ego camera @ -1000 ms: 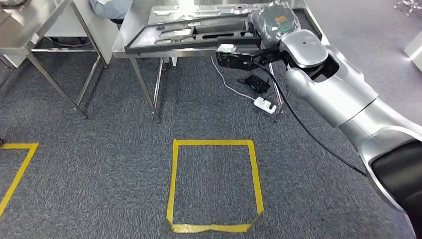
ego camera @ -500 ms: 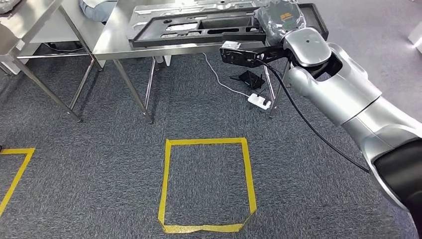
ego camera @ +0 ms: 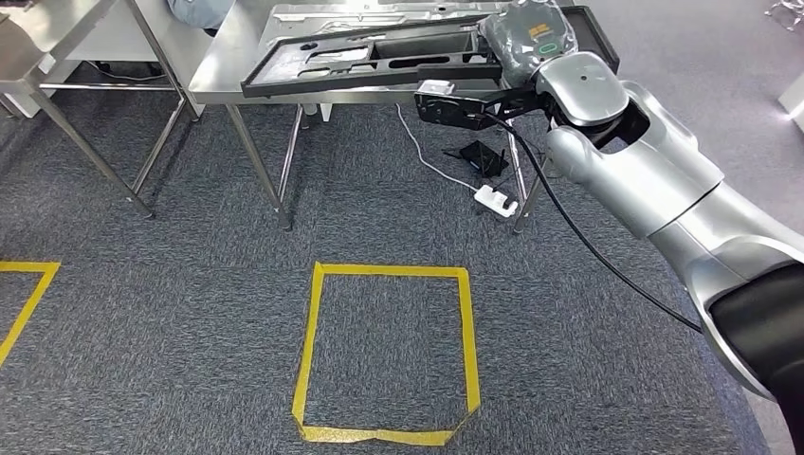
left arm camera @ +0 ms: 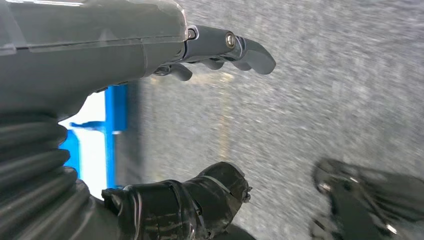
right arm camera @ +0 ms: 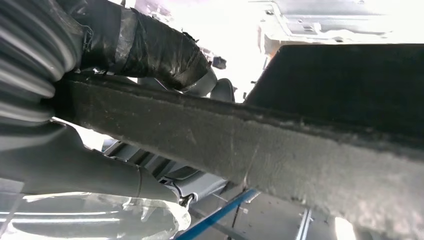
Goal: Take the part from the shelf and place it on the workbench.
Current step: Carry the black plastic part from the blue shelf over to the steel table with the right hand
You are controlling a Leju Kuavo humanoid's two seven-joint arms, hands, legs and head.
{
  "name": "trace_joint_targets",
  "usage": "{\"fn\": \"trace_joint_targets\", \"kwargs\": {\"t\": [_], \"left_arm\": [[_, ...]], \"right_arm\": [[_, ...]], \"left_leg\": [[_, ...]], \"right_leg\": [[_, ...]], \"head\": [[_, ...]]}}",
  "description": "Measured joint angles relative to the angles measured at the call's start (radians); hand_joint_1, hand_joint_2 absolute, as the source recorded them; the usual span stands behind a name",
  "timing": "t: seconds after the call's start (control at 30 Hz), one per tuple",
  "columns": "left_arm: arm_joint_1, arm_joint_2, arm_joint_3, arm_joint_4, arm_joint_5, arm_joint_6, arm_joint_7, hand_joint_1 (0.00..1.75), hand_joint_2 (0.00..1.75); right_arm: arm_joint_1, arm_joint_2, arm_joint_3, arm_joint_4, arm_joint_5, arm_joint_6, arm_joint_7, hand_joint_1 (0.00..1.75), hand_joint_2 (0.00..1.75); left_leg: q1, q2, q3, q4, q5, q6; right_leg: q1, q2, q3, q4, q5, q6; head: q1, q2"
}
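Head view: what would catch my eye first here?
The big silver right arm reaching in from the right, its hand gripping a long black moulded part above the shiny steel workbench. Below, a yellow tape square marks the grey carpet.

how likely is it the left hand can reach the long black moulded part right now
Probably not: the left hand hangs open over grey carpet, while the right hand holds the long black moulded part ahead at the steel workbench.
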Motion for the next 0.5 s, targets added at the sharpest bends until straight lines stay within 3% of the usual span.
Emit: {"fn": "trace_joint_targets", "kwargs": {"t": [0.1,0.17,0.23,0.3,0.33,0.43,0.5], "left_arm": [[0.001,-0.002,0.000,0.000,-0.002,0.001,0.004,0.00,1.75],[-0.001,-0.002,0.000,0.000,-0.003,0.002,0.004,0.00,1.75],[-0.001,-0.003,0.000,0.000,-0.004,0.003,0.004,0.00,1.75],[-0.001,-0.004,0.000,0.000,-0.004,0.003,0.002,0.00,1.75],[-0.001,-0.004,0.000,0.000,-0.004,0.003,0.000,0.00,1.75],[-0.001,-0.004,0.000,0.000,-0.004,0.003,-0.003,0.00,1.75],[0.000,-0.005,0.000,0.000,-0.004,0.003,-0.004,0.00,1.75]], "right_arm": [[0.001,0.000,0.000,0.000,0.000,0.000,-0.002,1.75,1.75],[0.008,0.000,0.000,0.000,-0.001,0.000,-0.004,1.75,1.75],[0.011,0.000,0.000,0.000,-0.001,0.000,-0.006,1.75,1.75],[0.009,0.000,0.000,0.000,-0.001,0.001,-0.006,1.75,1.75],[0.007,0.000,-0.001,-0.001,-0.001,0.000,-0.006,1.75,1.75],[0.002,0.001,-0.002,-0.003,-0.001,0.000,-0.006,1.75,1.75],[0.002,0.001,-0.002,-0.003,-0.001,0.001,-0.006,1.75,1.75]], "left_leg": [[0.003,-0.001,0.010,-0.015,0.006,-0.001],[0.004,-0.006,0.009,-0.010,0.003,-0.002],[0.007,-0.012,0.008,0.002,-0.005,-0.008],[0.008,-0.017,0.001,0.020,-0.016,-0.019],[0.008,-0.018,-0.004,0.027,-0.019,-0.024],[0.008,-0.020,-0.012,0.031,-0.021,-0.038],[0.009,-0.018,-0.023,0.055,-0.040,-0.050]], "right_leg": [[-0.002,0.004,-0.074,0.152,-0.070,0.012],[-0.008,0.004,-0.101,0.200,-0.070,0.019],[-0.013,0.003,-0.062,0.116,-0.012,0.024],[-0.015,0.006,-0.009,0.007,0.026,0.020],[-0.013,0.007,0.006,-0.022,0.031,0.013],[-0.009,0.007,0.010,-0.035,0.030,-0.008],[-0.014,0.005,0.014,-0.045,0.035,-0.020]], "head": [[0.003,0.000],[0.004,0.000],[0.004,0.000],[0.004,0.000],[0.003,0.000],[0.002,0.000],[0.001,0.000]]}}
